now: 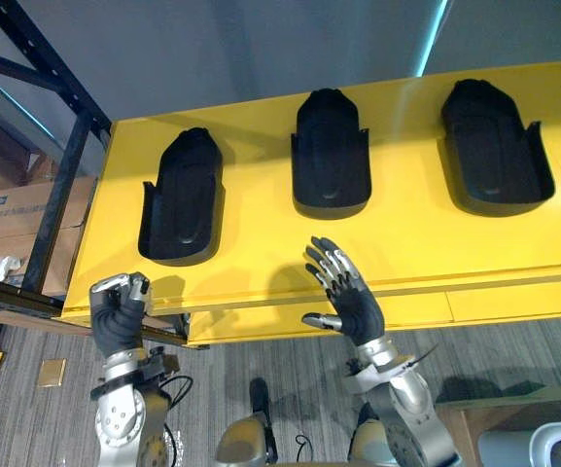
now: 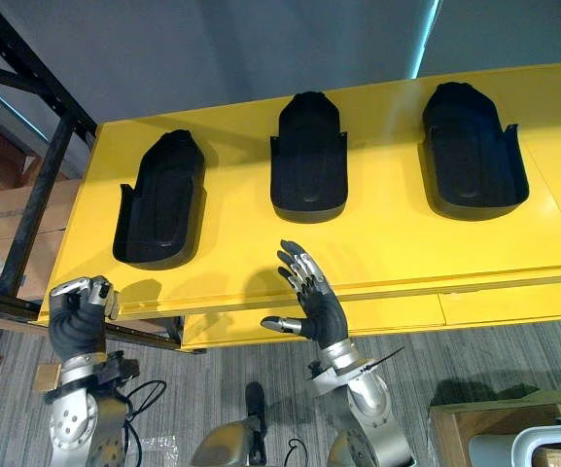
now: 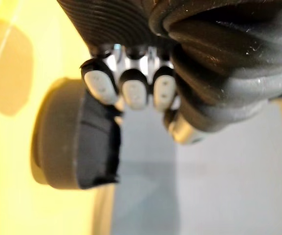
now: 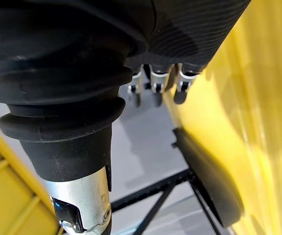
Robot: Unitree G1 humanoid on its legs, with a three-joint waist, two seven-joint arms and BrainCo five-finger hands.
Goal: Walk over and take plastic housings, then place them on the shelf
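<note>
- Housings of black plastic lie in a row on a yellow shelf (image 1: 426, 243), each apart from the others: left housing (image 1: 181, 199), middle housing (image 1: 331, 151), right housing (image 1: 494, 146).
- Right hand (image 1: 353, 302) hovers over the shelf's near edge, on the near side of the middle housing, fingers spread and thumb stuck out to the left, holding nothing. Bare yellow surface lies between it and that housing.
- Left hand (image 1: 117, 316) sits at the shelf's near left corner, fingers curled into an empty fist, near the left housing.
- Dark metal rack (image 1: 66, 165) stands just left of the shelf, with cardboard boxes (image 1: 8, 224) behind it.
- Grey carpeted floor (image 1: 261, 360) shows below the near edge, and a grey wall (image 1: 261, 49) runs along the far side.
</note>
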